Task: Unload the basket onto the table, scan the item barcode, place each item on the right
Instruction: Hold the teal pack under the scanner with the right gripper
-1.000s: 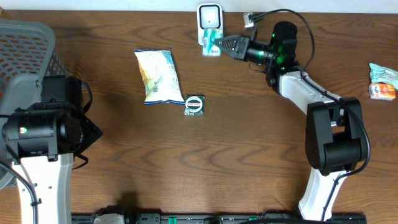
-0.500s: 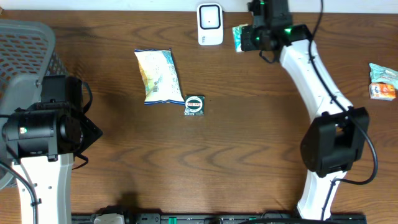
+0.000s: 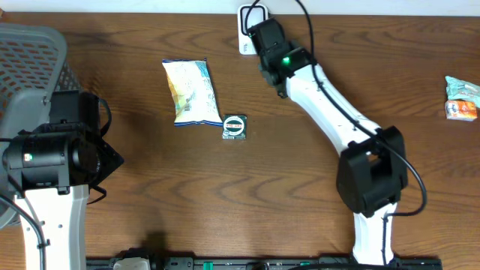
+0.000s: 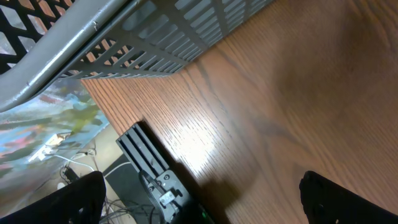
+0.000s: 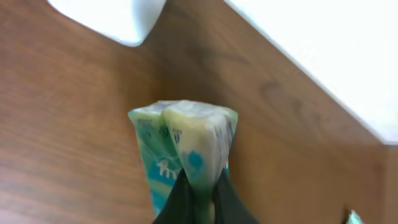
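Green packet (image 5: 186, 149) pinched, right hand (image 5: 200, 190) swung left to scanner (image 3: 244, 37).

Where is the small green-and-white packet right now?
Right wrist view: the green-and-white packet is pinched in the right end effector, beside the white scanner at the wooden table's far edge. Overhead, the right arm hides it.

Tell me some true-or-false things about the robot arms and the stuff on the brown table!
1. The right gripper pinches a soft green-and-white packet. True.
2. The left gripper holds the white-and-yellow snack bag. False: it is open and empty; the bag lies on the brown wooden table.
3. The grey mesh basket is on the left arm's side. True.
4. The held packet is far from the white scanner box. False: it is close to it.
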Controlling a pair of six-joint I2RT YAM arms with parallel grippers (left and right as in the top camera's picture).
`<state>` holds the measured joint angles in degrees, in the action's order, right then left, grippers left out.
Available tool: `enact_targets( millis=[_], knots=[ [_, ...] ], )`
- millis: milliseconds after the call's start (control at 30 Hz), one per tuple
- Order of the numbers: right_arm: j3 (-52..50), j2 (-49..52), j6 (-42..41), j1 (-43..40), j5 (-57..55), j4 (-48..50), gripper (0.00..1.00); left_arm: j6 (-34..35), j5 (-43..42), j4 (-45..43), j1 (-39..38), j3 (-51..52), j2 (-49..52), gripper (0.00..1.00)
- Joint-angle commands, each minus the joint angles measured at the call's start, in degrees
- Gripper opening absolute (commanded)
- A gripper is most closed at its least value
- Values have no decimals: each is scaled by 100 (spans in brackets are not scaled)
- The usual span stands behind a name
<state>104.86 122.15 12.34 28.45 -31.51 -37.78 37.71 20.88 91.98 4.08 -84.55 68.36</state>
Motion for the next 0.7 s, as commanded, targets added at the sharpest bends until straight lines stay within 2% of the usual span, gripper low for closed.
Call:
enact_targets(
  millis=[0, 200, 367, 667],
  knots=[
    [-28, 76, 479, 76, -505, 479, 1, 74, 15, 33, 24, -4, -22, 98],
    [28, 76, 916, 179, -555, 1644, 1, 74, 17, 33, 24, -4, -22, 97],
    [125, 94, 1318, 166, 273, 1982, 1, 74, 15, 33, 24, -4, -22, 98],
    [164, 466, 2470, 4, 782, 3620, 1, 74, 15, 33, 24, -4, -22, 98]
  ],
)
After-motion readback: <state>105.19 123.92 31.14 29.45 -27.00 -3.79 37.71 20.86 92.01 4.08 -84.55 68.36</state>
